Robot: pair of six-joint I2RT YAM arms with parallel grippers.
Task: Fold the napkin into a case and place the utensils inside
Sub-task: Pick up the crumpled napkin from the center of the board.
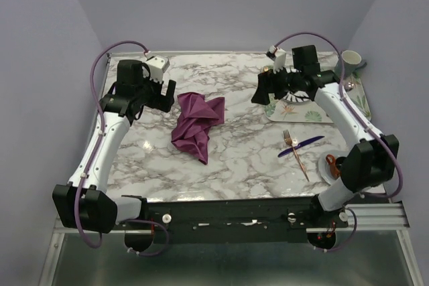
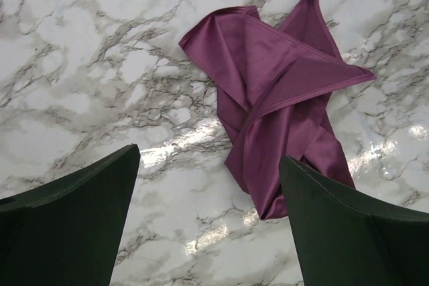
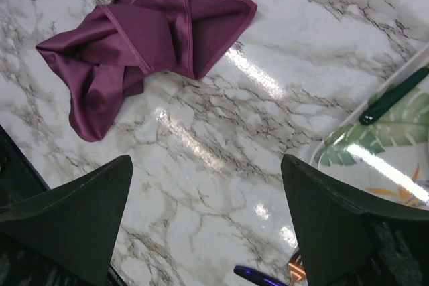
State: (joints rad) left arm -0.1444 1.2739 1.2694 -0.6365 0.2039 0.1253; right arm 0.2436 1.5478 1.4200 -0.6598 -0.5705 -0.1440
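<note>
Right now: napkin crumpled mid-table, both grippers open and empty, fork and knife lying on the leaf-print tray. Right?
No. The fork and knife lie crossed on the bare table, beside the tray, not on it; the top view shows this. The rest holds.

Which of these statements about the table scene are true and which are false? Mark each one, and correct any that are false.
1. The napkin lies crumpled on the marble table. True.
2. The left gripper is clamped on the napkin. False: its jaws stand open and hold nothing.
3. The fork and knife lie crossed over each other on the table, to the right of the napkin. True.
4. The right gripper is holding the knife. False: it is open and empty, and the knife lies on the table.
</note>
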